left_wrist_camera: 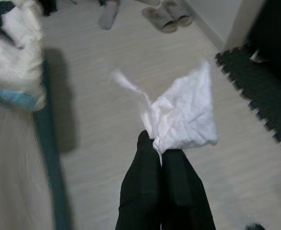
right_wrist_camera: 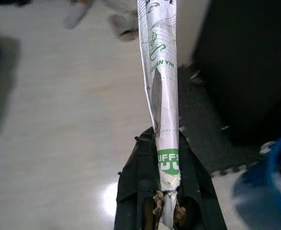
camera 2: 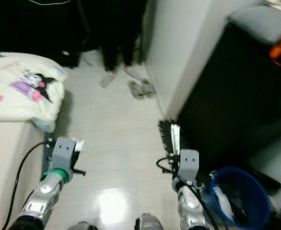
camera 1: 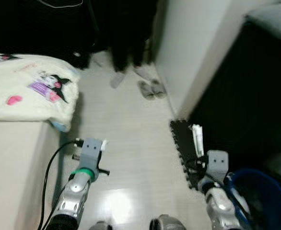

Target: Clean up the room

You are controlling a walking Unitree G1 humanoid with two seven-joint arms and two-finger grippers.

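Note:
My left gripper [left_wrist_camera: 159,143] is shut on a crumpled white tissue [left_wrist_camera: 183,117], held over the pale floor beside the bed. From the head I see that arm's wrist [camera 1: 89,154] with a bit of the tissue [camera 1: 103,143] poking out. My right gripper [right_wrist_camera: 168,179] is shut on a long flattened white wrapper with green print [right_wrist_camera: 160,67]. From above, the wrapper [camera 1: 197,139] stands up ahead of the right wrist [camera 1: 216,165], close to a blue bin [camera 1: 263,196] at the lower right that holds some rubbish.
A bed with a cream cartoon-print quilt [camera 1: 28,86] fills the left. A person's legs in socks [camera 1: 117,79] stand ahead, next to grey slippers [camera 1: 151,89]. A black foam mat [camera 1: 183,143] lies by a dark cabinet [camera 1: 246,96] on the right.

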